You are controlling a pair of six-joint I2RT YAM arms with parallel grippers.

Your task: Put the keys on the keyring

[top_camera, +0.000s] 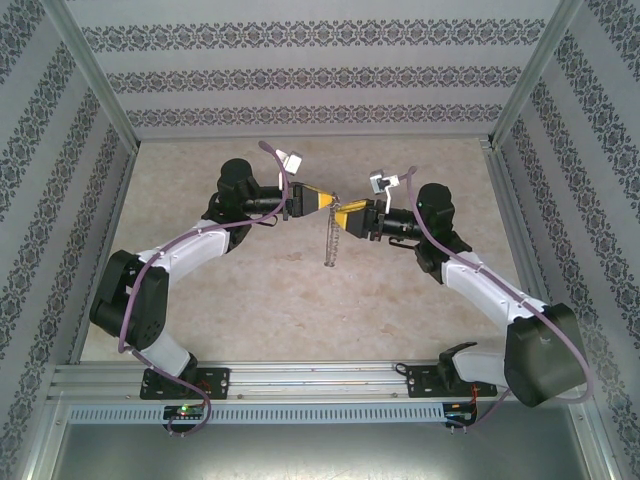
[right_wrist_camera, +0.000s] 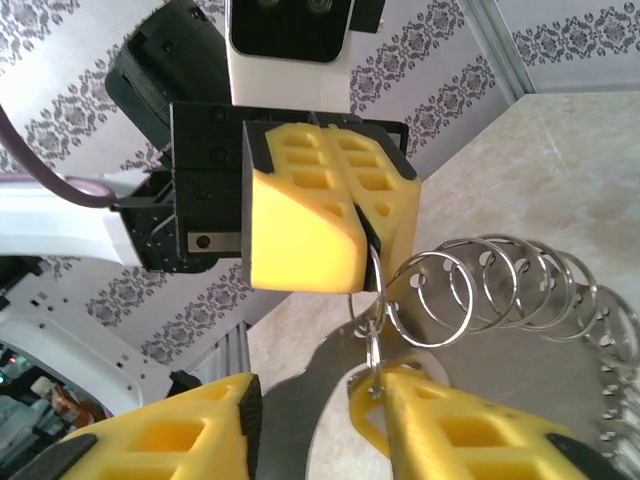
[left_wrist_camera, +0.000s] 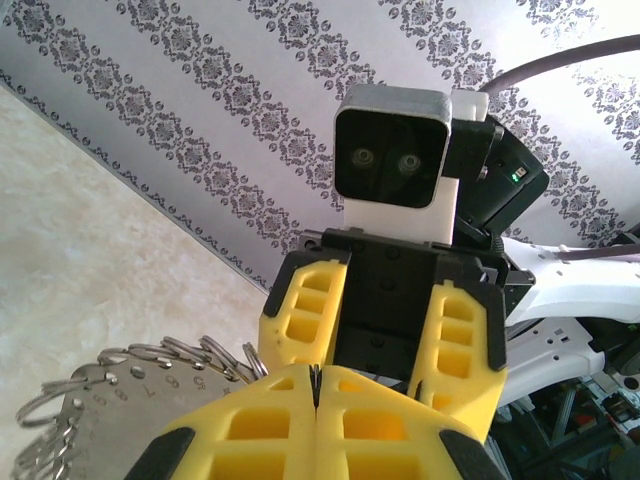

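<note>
Patterned walls (top_camera: 320, 75) close in the beige table (top_camera: 250, 310) at 9, 12 and 3 o'clock. The left arm (top_camera: 165, 270) rises from 7 o'clock and the right arm (top_camera: 500, 300) from 5 o'clock. Both bend inward and meet nose to nose a little toward 12 o'clock from the table's middle. The left hand (top_camera: 328, 200) has its yellow fingers pressed together, pinching one loop of the keyring (top_camera: 331, 245) at their tips; the right wrist view shows the wire caught in the seam between them. The right hand (top_camera: 342, 213) is spread, with a clear gap between its fingers, and a small ring (right_wrist_camera: 373, 352) touches the tip of the finger at 3 o'clock in that view. The keyring, a flat grey metal plate with separate metal loops along its edge, hangs from the pinch toward 6 o'clock in the top view; whether its lower end reaches the table I cannot tell.
</note>
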